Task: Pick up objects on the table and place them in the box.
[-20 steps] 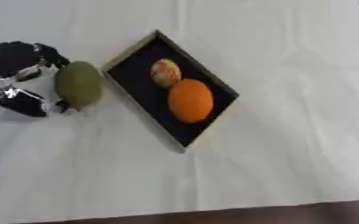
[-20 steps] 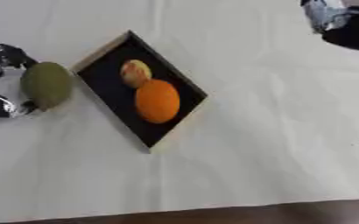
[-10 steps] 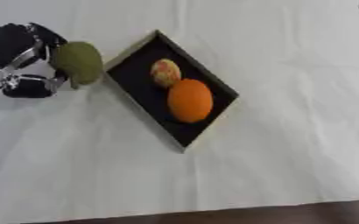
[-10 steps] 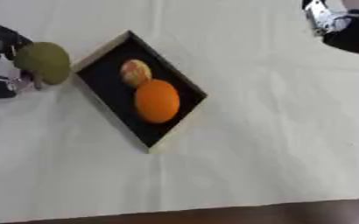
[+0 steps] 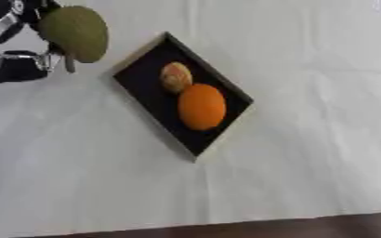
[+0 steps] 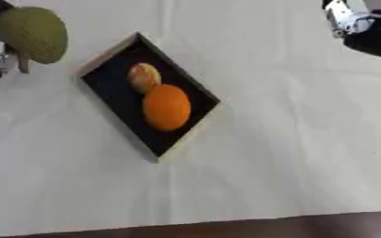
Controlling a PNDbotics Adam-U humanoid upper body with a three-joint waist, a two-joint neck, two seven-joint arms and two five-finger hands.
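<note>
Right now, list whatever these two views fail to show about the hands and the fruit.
- Left hand: cut off by the top-left corner in both views; the green fruit covers the fingers holding it.
- Right hand: only a part shows at the top-right corner; fingers out of frame, so open or shut is unknown.
- Small yellowish fruit in the box: blurred, kind unclear.

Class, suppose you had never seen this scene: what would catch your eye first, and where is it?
Most striking is the bright orange in the black box set askew mid-table, with a smaller yellowish fruit touching it. Next is the big green fruit held by the left hand at upper left. The right hand shows at the upper right corner.
</note>
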